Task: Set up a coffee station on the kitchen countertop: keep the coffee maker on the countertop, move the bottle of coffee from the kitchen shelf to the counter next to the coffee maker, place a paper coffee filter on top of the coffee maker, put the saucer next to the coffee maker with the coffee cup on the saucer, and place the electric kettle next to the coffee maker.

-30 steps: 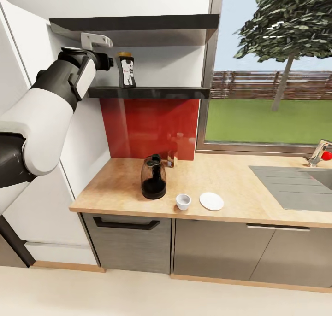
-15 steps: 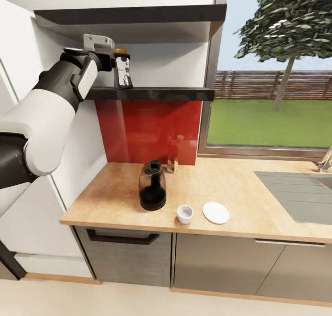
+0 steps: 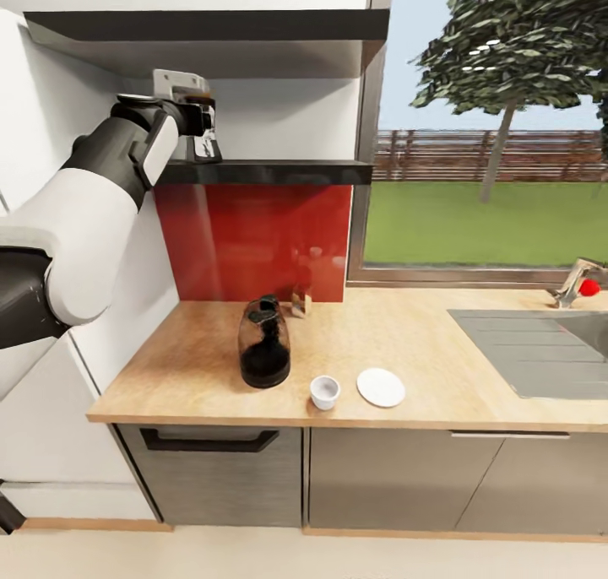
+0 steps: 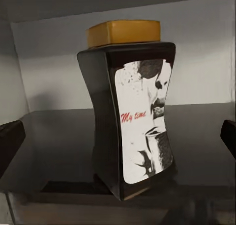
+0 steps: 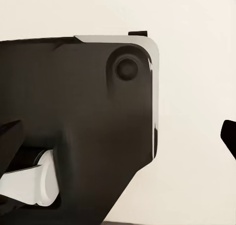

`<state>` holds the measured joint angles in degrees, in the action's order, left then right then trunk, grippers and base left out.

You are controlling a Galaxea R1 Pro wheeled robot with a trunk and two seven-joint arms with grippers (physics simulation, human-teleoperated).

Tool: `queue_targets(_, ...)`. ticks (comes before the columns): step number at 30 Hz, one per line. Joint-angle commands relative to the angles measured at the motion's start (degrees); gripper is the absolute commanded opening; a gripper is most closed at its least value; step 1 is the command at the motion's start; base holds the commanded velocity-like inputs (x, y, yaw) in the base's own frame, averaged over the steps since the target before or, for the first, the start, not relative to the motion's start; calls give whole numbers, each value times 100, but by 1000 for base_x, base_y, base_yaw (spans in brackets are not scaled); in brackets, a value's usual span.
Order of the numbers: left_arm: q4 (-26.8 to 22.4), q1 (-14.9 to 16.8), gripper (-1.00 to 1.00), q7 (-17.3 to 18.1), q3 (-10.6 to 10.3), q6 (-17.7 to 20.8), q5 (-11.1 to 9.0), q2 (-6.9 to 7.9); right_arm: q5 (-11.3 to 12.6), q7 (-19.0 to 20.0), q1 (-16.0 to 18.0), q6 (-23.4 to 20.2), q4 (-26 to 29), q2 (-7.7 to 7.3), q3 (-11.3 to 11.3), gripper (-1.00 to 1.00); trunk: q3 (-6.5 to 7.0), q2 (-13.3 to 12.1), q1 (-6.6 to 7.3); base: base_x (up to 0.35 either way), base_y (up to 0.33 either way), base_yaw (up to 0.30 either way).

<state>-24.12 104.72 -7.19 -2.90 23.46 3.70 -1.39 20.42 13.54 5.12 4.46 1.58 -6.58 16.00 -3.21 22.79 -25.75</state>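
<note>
The bottle of coffee (image 4: 130,107) stands upright on the kitchen shelf (image 3: 270,171), dead centre between the left gripper's (image 3: 203,132) wide-spread fingers (image 4: 10,141), neither one touching it. Risk here: the jar sits angled, corner-on, so closing pads may catch an edge and twist or tip it. Below the gripper, the electric kettle (image 3: 263,343) waits on the kitchen countertop (image 3: 422,368).
</note>
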Motion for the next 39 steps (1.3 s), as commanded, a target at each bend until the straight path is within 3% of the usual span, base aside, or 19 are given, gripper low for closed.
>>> queue_targets(1,-7,5,100,-12,-26,36,32,5,59,23,7,19,-8,-1,47,100,-13,13,-4,0,0,-265)
queue_targets(9,-50,5,100,-16,-26,36,18,-8,55,24,7,22,-8,3,49,100,-13,13,-4,0,0,-155)
queue_targets(23,-64,5,100,-11,-2,37,24,15,42,26,7,37,0,33,57,100,-13,13,-4,162,0,-7)
queue_targets(39,-93,5,100,-11,12,43,64,66,50,26,7,37,0,16,53,100,-13,13,-4,-6,21,0)
